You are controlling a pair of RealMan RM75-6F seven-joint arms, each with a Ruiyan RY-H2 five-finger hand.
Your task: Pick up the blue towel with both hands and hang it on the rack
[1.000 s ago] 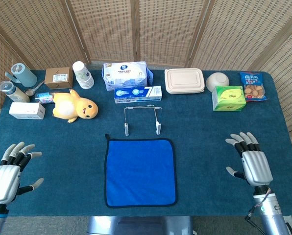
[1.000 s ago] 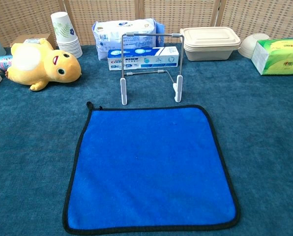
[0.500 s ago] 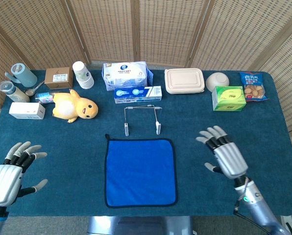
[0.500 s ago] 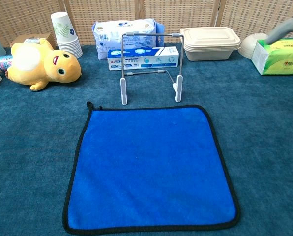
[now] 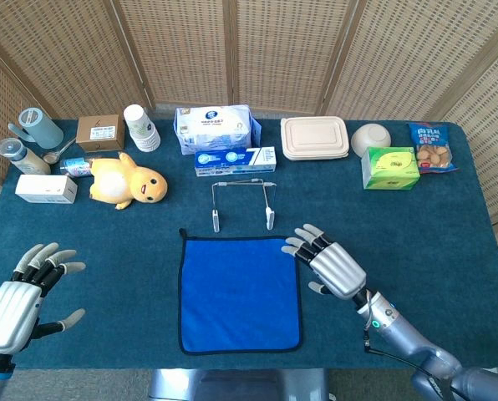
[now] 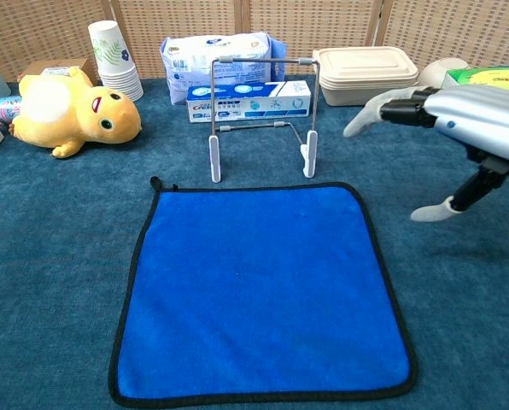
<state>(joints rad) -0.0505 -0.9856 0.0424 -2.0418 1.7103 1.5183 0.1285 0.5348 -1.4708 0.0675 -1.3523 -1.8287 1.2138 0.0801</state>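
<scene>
Moved in from the table's right side since a second ago: right hand (image 5: 334, 266), now just beside the blue towel's (image 5: 240, 291) far right corner, fingers (image 6: 367, 114) spread, holding nothing. Across the dark blue table (image 5: 99, 251), flat and square near the front edge, the blue towel. Near the front left corner, left hand (image 5: 22, 294), fingers spread, well apart from the cloth. Just behind the towel, upright, the wire rack (image 5: 241, 203).
</scene>
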